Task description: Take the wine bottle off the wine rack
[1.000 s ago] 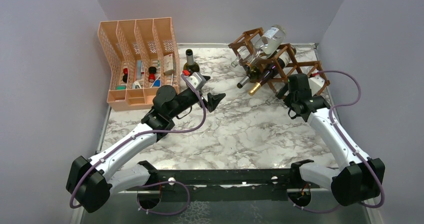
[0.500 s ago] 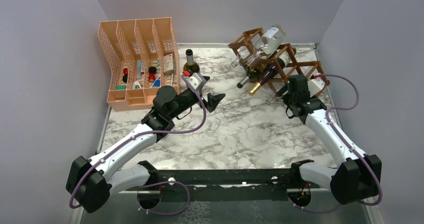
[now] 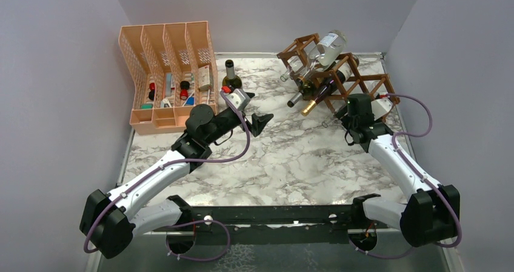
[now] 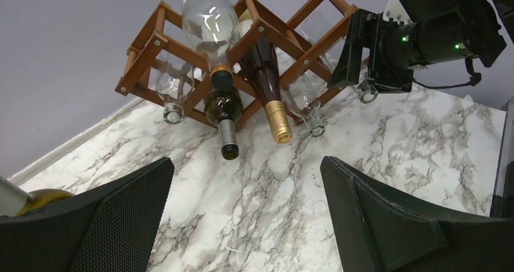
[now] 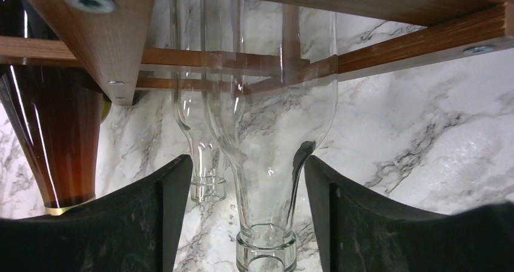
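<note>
Right gripper (image 5: pixel 248 223): jaws spread. In the right wrist view its two black fingers (image 5: pixel 121 223) fill the lower left and lower right of the frame. The neck of a clear bottle (image 5: pixel 267 139) stands between them.

- The left finger shows open marble between itself and the glass. The right finger sits just beside the shoulder; you cannot tell from this view whether it touches.
- Bottle axis: straight up and down the frame. The mouth is at the bottom edge, towards the wrist, and the body runs upward under the bars of the wine rack (image 5: pixel 400 39).
- Judgement: the axis lines up with your approach, so the way out is back along the neck, not sideways against the bars.
- Neighbours: a second clear neck (image 5: pixel 203 151) is just left of it, and a dark bottle (image 5: pixel 54 132) is at the far left. Both are close enough to get knocked.

Left gripper (image 4: pixel 242 223): also spread, holding nothing. It hangs over the marble table (image 3: pixel 291 163) at centre frame in the top view, well apart from the rack at upper right. The right arm is much the nearer, so use it.
</note>
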You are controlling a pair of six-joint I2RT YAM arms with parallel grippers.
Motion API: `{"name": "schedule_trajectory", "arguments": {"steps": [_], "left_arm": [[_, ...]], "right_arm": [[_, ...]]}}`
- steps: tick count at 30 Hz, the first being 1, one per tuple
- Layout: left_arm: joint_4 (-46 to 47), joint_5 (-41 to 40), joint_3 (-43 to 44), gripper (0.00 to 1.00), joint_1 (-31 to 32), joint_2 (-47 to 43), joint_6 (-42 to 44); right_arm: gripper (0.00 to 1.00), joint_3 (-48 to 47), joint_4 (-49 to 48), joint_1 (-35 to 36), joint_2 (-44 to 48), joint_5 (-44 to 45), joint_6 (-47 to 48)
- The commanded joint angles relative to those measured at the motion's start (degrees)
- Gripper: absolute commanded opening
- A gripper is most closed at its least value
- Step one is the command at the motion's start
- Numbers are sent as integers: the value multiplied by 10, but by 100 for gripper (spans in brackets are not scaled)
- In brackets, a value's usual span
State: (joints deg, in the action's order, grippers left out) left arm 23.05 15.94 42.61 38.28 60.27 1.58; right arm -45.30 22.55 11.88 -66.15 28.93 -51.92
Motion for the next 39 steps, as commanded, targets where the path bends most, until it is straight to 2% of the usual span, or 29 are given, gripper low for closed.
{"name": "schedule_trajectory", "arguments": {"steps": [1, 13, 16, 27, 33, 39], "left_arm": [[13, -8, -9, 98, 3, -8, 7], [16, -4, -10, 98, 3, -5, 6], [16, -3, -10, 98, 3, -4, 5], [18, 3, -9, 98, 3, 11, 2], [19, 3, -9, 98, 3, 17, 1], [19, 3, -9, 98, 3, 21, 1]], "right_arm": [[66, 8, -25, -4, -5, 19, -11], [35, 16, -23, -4, 24, -31, 9], [31, 18, -5, -4, 38, -45, 16], [28, 69, 43, -1, 128, -172, 24], [28, 83, 80, 0, 169, -282, 48], [28, 64, 168, 0, 245, -317, 51]]}}
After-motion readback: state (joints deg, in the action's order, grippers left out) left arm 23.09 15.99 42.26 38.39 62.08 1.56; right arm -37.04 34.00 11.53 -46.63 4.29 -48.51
